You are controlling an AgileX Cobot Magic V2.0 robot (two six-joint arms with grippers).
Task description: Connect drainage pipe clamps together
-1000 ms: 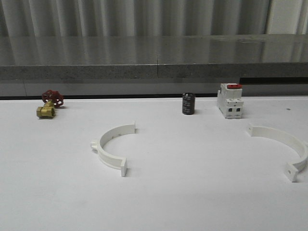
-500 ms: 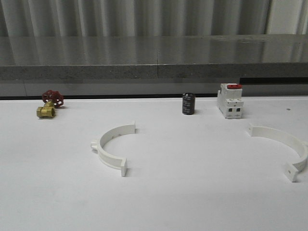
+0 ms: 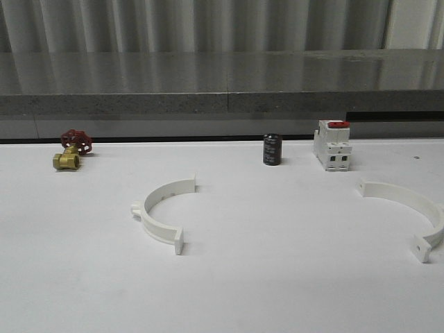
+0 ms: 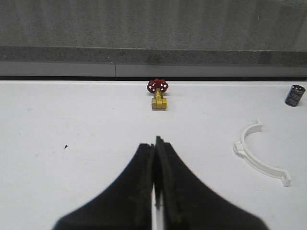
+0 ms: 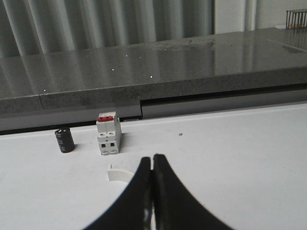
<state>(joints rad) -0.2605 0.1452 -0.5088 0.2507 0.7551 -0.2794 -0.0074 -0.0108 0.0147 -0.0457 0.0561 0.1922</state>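
Two white half-ring drainage pipe clamps lie apart on the white table. One clamp (image 3: 161, 214) sits left of centre, its opening facing right. The other clamp (image 3: 411, 211) lies near the right edge, its opening facing left and toward me. In the left wrist view my left gripper (image 4: 156, 142) is shut with nothing in it, and the left clamp (image 4: 259, 156) lies well off to its side. My right gripper (image 5: 153, 158) is also shut and holds nothing. One end of the right clamp (image 5: 120, 174) peeks out beside its fingers.
A brass valve with a red handwheel (image 3: 70, 150) stands at the back left. A small black cylinder (image 3: 271, 149) and a white boxy switch with a red top (image 3: 331, 145) stand at the back. A grey ledge (image 3: 222, 97) runs behind the table.
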